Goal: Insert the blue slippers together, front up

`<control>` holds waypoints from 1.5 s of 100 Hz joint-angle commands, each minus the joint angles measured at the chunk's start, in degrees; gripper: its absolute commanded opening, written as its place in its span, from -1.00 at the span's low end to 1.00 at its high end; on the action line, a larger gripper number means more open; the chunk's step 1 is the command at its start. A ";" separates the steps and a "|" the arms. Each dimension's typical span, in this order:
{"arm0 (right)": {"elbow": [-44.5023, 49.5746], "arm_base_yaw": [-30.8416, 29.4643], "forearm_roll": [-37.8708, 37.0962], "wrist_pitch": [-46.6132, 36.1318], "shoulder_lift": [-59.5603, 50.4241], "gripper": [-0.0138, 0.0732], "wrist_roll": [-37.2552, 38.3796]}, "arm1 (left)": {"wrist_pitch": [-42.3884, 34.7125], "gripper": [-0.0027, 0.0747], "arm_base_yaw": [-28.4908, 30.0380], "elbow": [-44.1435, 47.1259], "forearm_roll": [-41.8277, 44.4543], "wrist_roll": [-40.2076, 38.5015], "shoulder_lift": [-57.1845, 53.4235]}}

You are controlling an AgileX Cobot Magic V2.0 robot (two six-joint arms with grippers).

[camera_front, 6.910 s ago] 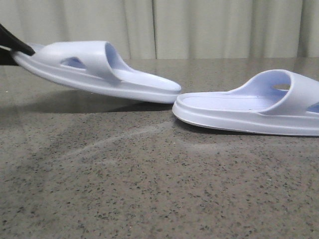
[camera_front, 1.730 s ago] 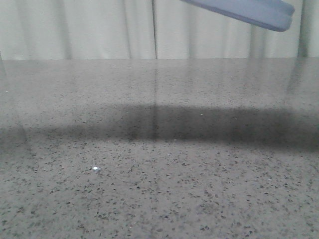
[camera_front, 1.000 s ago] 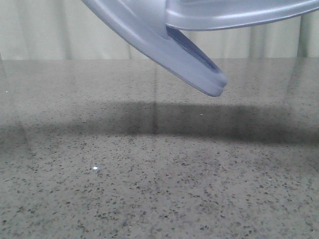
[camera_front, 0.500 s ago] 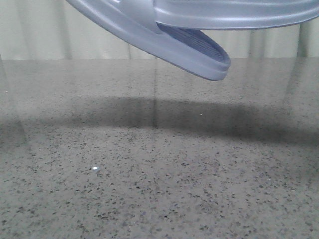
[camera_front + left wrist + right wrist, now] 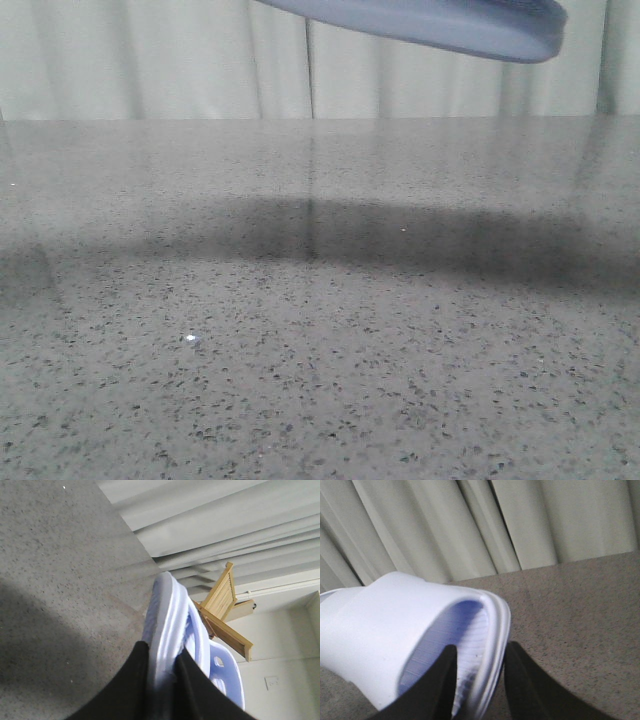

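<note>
Jaws of the left gripper (image 5: pixel 161 667) are clamped on the sole edge of one of the blue slippers (image 5: pixel 172 625); its two black fingers (image 5: pixel 131 690) press either side of the thick rim. The second slipper (image 5: pixel 225 672) sits just behind it, touching, but how far the two are nested cannot be told. Right gripper (image 5: pixel 479 666) jaws are likewise closed on a slipper rim (image 5: pixel 492 645), one finger inside on the ribbed footbed and one outside. In the front view only a cut-off strip of slipper sole (image 5: pixel 440 22) shows at the upper edge, held well above the speckled table (image 5: pixel 320 330); both grippers are outside that frame. A wooden chair (image 5: pixel 225 612) stands behind, partly hidden.
</note>
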 commanded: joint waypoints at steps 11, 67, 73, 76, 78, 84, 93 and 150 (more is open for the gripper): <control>-1.93 -2.41 -3.97 -1.37 -3.90 0.04 -0.46 | 2.97 -0.89 -0.35 -1.77 -5.64 -0.91 -0.72; -1.93 -2.64 -6.58 -1.14 -9.22 0.23 -0.46 | 5.20 -0.89 -0.35 -1.77 -5.64 -0.30 6.59; -1.93 -2.64 -6.59 -1.14 -9.75 0.23 -0.46 | 5.08 -0.89 -0.35 -1.77 -5.64 0.29 7.35; -1.93 -2.64 -6.59 -1.14 -9.89 0.23 -0.46 | 4.93 -0.89 -0.35 -1.77 -5.64 0.29 7.98; -1.93 -2.64 -6.59 -1.14 -9.89 0.23 -0.46 | 4.84 -0.89 -0.35 -1.77 -5.64 0.42 8.23; -1.93 -2.64 -6.59 -1.14 -9.89 0.23 -0.46 | 4.00 -0.89 -0.35 -1.77 -5.64 0.52 9.32; -1.93 -2.64 -6.59 -1.14 -9.89 0.23 -0.46 | 2.48 -0.89 -0.35 -1.77 -5.64 0.92 11.05; -1.93 -2.64 -6.59 -1.14 -9.89 0.23 -0.46 | -3.36 -0.89 -0.35 -1.88 -5.64 9.78 16.43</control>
